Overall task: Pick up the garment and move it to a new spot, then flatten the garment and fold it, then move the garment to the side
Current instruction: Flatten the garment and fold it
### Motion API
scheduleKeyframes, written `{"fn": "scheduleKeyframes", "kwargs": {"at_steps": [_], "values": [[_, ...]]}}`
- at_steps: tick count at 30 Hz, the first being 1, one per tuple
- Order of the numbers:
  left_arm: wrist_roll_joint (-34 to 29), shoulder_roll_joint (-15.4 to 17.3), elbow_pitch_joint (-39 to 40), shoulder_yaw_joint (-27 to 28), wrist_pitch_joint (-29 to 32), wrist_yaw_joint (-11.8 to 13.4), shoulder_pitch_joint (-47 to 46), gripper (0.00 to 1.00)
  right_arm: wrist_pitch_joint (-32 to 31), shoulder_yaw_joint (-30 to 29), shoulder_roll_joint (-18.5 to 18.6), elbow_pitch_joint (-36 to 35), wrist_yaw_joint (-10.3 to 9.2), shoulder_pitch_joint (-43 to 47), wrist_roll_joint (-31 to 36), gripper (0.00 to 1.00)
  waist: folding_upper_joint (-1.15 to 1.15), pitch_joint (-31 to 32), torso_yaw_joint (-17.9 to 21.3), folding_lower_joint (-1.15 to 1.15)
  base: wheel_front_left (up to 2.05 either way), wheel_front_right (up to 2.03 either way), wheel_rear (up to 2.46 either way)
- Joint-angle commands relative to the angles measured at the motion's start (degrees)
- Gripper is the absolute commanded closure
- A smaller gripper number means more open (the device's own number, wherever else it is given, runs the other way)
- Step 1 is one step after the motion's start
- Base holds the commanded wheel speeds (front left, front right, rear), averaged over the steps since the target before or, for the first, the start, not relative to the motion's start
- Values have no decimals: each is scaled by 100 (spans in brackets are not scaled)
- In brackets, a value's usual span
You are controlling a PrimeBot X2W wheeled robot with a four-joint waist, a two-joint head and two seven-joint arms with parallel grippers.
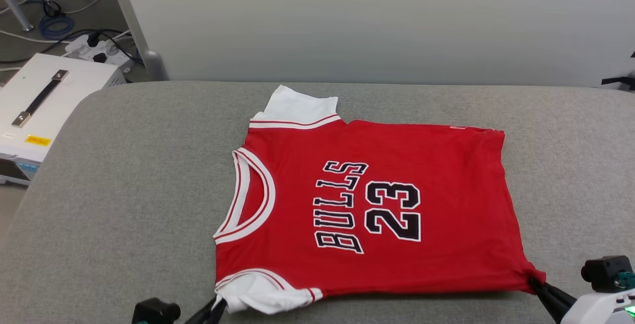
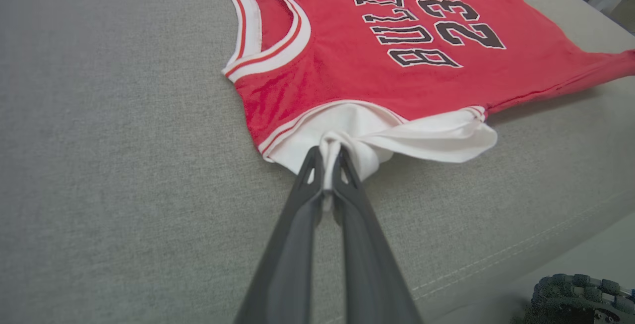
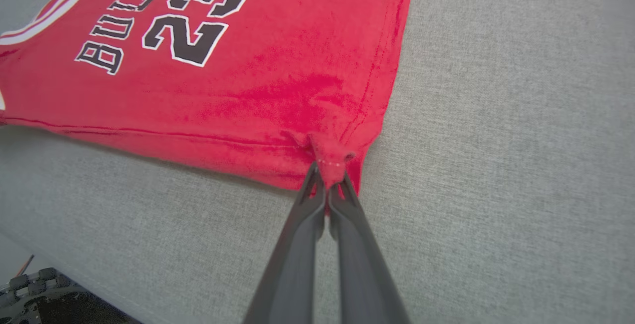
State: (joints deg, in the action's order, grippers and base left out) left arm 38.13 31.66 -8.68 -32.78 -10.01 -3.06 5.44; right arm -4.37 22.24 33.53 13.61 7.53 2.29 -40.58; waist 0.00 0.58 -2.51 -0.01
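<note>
Two wrist cams: left end effector (image 2: 327,161) clamps garment (image 2: 347,83) sleeve (image 2: 431,138), right end effector (image 3: 327,179) clamps hem corner (image 3: 331,158).

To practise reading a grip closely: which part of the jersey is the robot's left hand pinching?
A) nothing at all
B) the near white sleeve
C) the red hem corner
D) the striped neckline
B: the left wrist view shows the left hand shut on the bunched white sleeve of the jersey.
</note>
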Motion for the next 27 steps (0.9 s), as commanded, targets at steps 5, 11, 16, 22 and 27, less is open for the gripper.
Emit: {"fn": "scheduleKeyframes", "kwargs": {"at_steps": [5,11,16,22,27], "values": [[-239,212,-20,4,206,-153,-821,100,-127,-314,-155,-207,-4,-216,148,100,0,-162,89,1,0,0,0],[-303,289,-279,-77,438,-337,-1772,100,-305,-460,-391,-370,-4,-615,326,100,0,-517,220,1,0,0,0],[-241,355,-750,-231,494,-421,-2536,100,-369,-486,-535,-290,-4,-1039,389,100,0,-906,354,1,0,0,0],[-56,391,-1299,-715,391,-440,-3282,100,-369,-456,-600,-25,-4,-1516,392,100,0,-1347,430,1,0,0,0],[174,402,-1683,-1199,225,-441,-3812,100,-326,-393,-603,242,-4,-1853,390,100,0,-1612,445,1,0,0,0]]}}
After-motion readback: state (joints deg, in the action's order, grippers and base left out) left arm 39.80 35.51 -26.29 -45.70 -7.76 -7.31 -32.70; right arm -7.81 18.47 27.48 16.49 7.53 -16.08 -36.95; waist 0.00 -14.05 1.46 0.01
